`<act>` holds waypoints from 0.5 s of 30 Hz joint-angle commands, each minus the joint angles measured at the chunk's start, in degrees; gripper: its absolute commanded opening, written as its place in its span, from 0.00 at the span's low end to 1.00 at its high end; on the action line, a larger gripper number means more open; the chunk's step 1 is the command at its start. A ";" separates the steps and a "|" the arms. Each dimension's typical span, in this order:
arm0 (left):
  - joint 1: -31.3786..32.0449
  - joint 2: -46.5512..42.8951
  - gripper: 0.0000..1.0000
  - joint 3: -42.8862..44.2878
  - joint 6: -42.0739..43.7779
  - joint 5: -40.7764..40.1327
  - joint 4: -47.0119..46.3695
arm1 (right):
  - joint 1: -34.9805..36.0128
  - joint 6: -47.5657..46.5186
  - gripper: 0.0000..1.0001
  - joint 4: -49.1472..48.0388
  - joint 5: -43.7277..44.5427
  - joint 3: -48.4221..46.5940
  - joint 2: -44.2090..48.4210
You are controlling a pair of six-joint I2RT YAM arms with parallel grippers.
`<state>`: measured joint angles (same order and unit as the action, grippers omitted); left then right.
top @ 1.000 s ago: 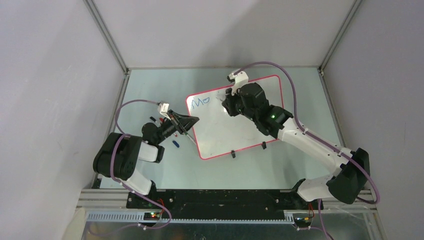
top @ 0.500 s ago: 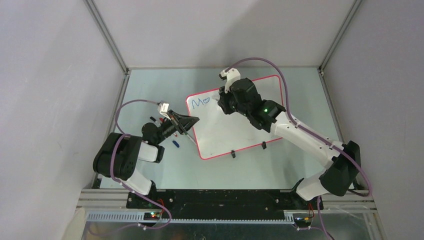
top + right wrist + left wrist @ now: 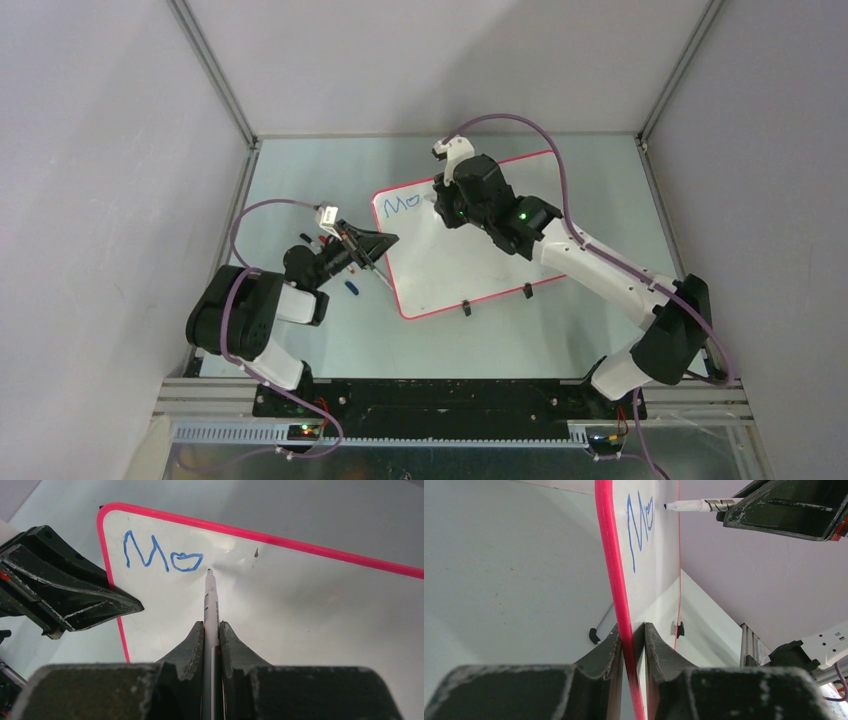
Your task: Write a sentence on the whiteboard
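- 2 black clip feet [image 3: 465, 308] mark the near edge of the whiteboard [image 3: 470, 262], which stands propped up above the pale table [image 3: 300, 180] between the arms.
- 1 steadying grip: the left gripper [image 3: 631, 630] is clamped on the board's pink left rim and has not shifted over the last second.
- Farther in, the right gripper [image 3: 211, 627], clenched on a white marker [image 3: 210, 592], has moved only slightly left over the board in that second. Its tip now sits just right of the blue writing.
- At the far-left corner, the sentence [image 3: 165, 562] stands at 2 letters, "Mo". The repositioning suggests a 3rd letter is about to start, with most of the writing left to do.
- 0 containers appear in any view, so there are no contents to report.
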<state>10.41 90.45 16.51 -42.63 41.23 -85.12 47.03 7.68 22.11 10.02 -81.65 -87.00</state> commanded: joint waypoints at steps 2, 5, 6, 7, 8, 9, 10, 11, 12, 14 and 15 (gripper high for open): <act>0.43 -0.07 0.17 1.41 2.47 0.34 -2.59 | 0.26 -0.87 0.00 -0.42 1.21 -3.75 -1.11; 0.45 -0.03 0.17 1.42 2.47 0.39 -2.59 | 0.25 -1.05 0.00 -0.20 1.34 -4.52 -1.87; 0.43 -0.02 0.17 1.42 2.47 0.36 -2.59 | 0.25 -1.04 0.00 -0.09 1.25 -4.68 -2.00; 0.40 0.03 0.17 1.46 2.47 0.41 -2.59 | 0.24 -1.06 0.00 -0.07 1.28 -4.91 -2.26; 0.44 0.06 0.16 1.49 2.47 0.38 -2.59 | 0.25 -1.11 0.00 0.01 1.29 -5.00 -2.41; 0.43 0.07 0.15 1.54 2.47 0.39 -2.59 | 0.26 -1.14 0.00 0.03 1.35 -5.12 -2.59; 0.50 0.07 0.15 1.51 2.47 0.37 -2.59 | 0.26 -1.10 0.00 0.04 1.52 -5.20 -2.71; 0.47 0.03 0.14 1.51 2.51 0.39 -2.59 | 0.22 -1.14 0.00 0.04 1.59 -5.26 -2.79; 0.52 0.06 0.13 1.51 2.54 0.36 -2.59 | 0.19 -1.17 0.00 0.04 1.65 -5.27 -2.90; 0.49 0.04 0.13 1.57 2.55 0.34 -2.59 | 0.17 -1.18 0.00 0.27 1.74 -5.34 -3.08; 0.55 0.06 0.13 1.54 2.55 0.34 -2.59 | 0.17 -1.09 0.00 0.54 1.79 -5.47 -3.20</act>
<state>10.41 90.45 16.51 -42.63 41.25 -85.17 47.03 7.27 22.65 10.35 -84.09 -89.58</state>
